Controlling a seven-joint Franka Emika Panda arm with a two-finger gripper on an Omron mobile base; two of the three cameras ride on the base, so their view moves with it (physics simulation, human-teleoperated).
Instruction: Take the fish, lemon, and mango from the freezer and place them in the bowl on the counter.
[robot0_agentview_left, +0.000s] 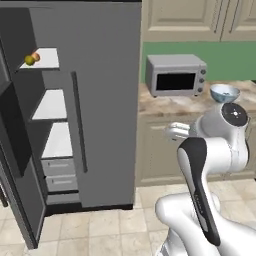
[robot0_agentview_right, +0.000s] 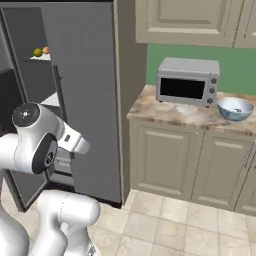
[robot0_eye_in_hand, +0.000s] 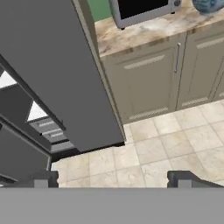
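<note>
Yellow-olive lemon and orange mango sit touching on the top white shelf of the freezer, whose door stands open. Fish: possibly behind the fruit, cannot tell at this size. Pale blue bowl rests on the marbled counter, just right of the grey microwave. Gripper fingers spread wide, holding nothing, over the tiled floor.

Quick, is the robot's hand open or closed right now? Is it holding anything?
Gripper: open, its two fingertips stand wide apart with nothing between them, pointing down toward the tiled floor.
</note>
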